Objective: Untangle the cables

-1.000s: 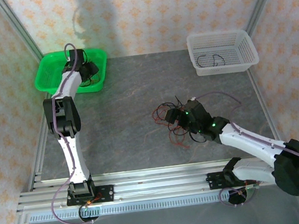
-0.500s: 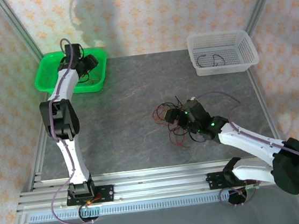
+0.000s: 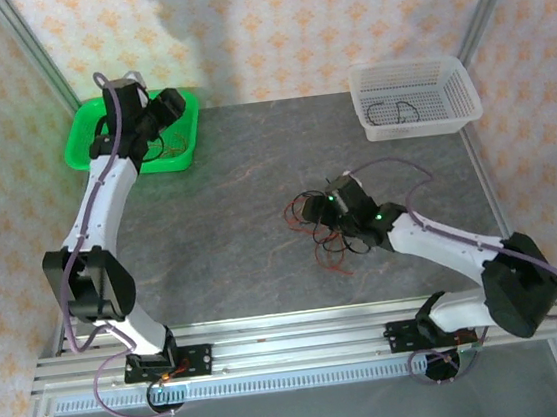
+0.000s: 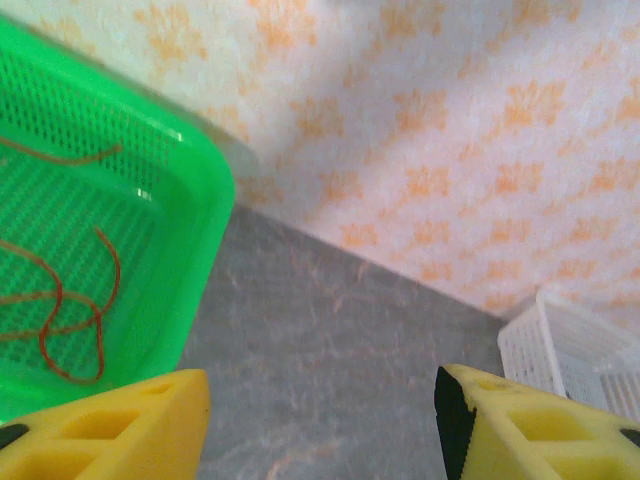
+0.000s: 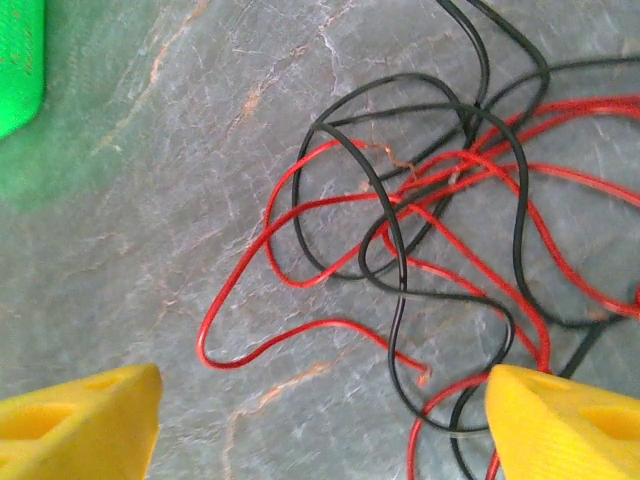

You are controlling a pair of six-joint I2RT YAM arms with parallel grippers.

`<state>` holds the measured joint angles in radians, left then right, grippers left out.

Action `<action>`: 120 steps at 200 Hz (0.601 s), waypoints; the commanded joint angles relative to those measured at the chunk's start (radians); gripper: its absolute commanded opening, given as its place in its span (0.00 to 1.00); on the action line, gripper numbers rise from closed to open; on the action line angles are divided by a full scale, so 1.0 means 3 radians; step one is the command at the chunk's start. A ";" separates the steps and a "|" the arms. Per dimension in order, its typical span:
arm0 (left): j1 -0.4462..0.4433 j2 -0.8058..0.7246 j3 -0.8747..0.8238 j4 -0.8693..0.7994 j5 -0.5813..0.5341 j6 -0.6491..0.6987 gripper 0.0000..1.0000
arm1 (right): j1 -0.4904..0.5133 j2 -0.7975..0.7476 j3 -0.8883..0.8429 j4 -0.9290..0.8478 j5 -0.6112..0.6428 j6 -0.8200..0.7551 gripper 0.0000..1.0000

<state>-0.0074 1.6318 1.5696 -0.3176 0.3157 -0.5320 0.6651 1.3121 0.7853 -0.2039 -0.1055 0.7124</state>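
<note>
Here my right pincer [image 5: 320,428] hangs released, fingers spread wide above the red and black cables [image 5: 445,180], which lie tangled on the grey table [image 5: 150,200]. My left pincer [image 4: 320,420] is released too and empty, beside the green basket [image 4: 205,215].

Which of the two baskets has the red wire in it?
The green basket at the far left: a red wire lies in it. The white basket on the right holds a black wire instead.

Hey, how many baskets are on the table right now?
2. A green basket sits at the far left corner of the table, and a white basket sits at the far right corner. Nothing suggests that another one is hidden.
</note>
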 commanded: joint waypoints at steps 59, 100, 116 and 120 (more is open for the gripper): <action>-0.0132 -0.0909 -0.0956 0.0262 0.0164 -0.0161 0.63 | -0.0253 0.0996 0.0637 -0.0104 0.0257 -0.0487 0.59; -0.0139 -0.1137 -0.1124 0.0217 0.0163 -0.0163 0.63 | -0.0254 0.1260 0.0711 -0.0010 0.0184 -0.0483 0.50; -0.0149 -0.1154 -0.1169 0.0203 0.0182 -0.0162 0.63 | -0.0254 0.1309 0.0726 0.0001 0.0188 -0.0476 0.44; -0.0153 -0.1159 -0.1177 0.0202 0.0189 -0.0160 0.63 | -0.0251 0.1317 0.0731 0.0004 0.0188 -0.0477 0.43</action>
<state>-0.0444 1.2919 1.2488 -0.2707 0.3569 -0.5758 0.5880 1.6871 0.9707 -0.2092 -0.0704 0.5785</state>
